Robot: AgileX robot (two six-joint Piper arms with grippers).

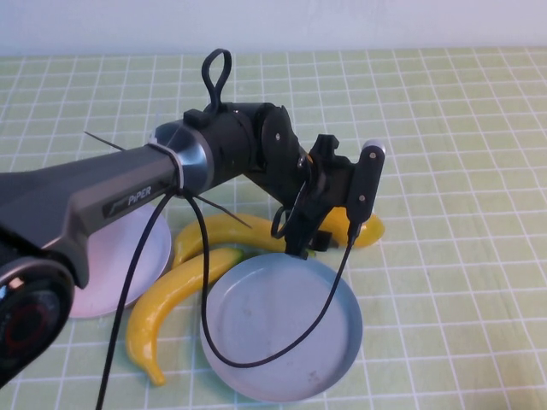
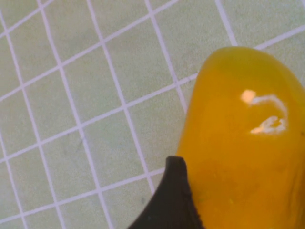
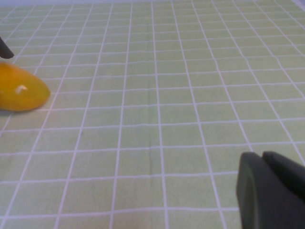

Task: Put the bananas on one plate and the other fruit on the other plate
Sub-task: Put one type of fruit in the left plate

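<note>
Green checked cloth (image 1: 461, 128) covers the desk, white wall along the far edge. Left arm (image 1: 102, 201) reaches in from the near-left corner to mid-desk. Left gripper (image 1: 312, 235) hangs low over the grey plate's far rim, right at a mango (image 1: 366, 231) lying just beyond that rim. In the left wrist view one dark finger (image 2: 171, 200) sits against the mango (image 2: 243, 157); the other finger is out of frame, but the gripper is wide open; cannot tell whether it has hold of the mango.

Grey plate (image 1: 282, 329) sits near the near edge, about centre, nothing on it but the arm's black cable (image 1: 256, 363) draped across. Pink plate (image 1: 111, 273) lies to its left, mostly hidden under the arm. Two bananas lie on the cloth between the plates: one banana (image 1: 171, 307) curves from the grey plate's left rim toward the near edge, touching or just beside that rim; the second banana (image 1: 226, 231) lies farther back, running toward the gripper. Only one mango visible.

Right gripper (image 3: 269, 191) is not in the high view; its wrist view shows dark fingertips close together low over bare cloth, holding nothing, with the mango (image 3: 21, 88) well apart from it.
</note>
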